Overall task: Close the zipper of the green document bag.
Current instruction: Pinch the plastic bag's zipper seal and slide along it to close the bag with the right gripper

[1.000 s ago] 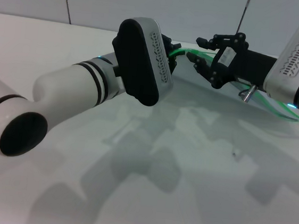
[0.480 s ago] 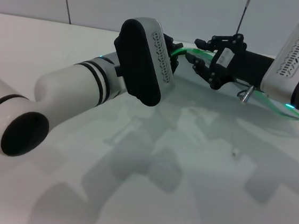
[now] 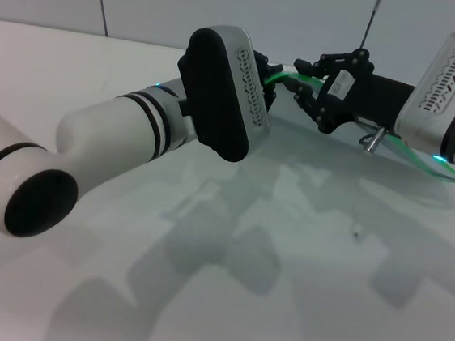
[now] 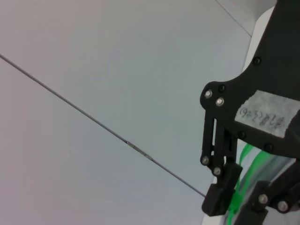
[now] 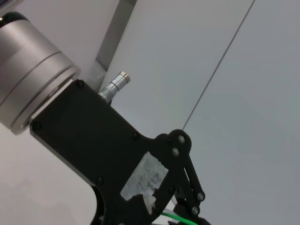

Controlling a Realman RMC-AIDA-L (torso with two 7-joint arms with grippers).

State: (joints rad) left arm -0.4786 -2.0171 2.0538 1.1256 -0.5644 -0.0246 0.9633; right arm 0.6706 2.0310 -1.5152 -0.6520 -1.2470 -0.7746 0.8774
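Both grippers meet at the zipper [image 3: 290,78], above the worktop [image 3: 300,251].
Right gripper [image 3: 308,83] fingers pinch the green strip; left gripper [image 3: 263,78] fingers closed on it.

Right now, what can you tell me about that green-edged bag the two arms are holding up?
The bag is a thin, see-through plastic pouch with a bright green zipper along its top edge. It is held off the table, sloping down toward the robot's right. The left hand meets the green edge at one end, the right hand just beside it. Most of the pouch is hidden behind the right arm.
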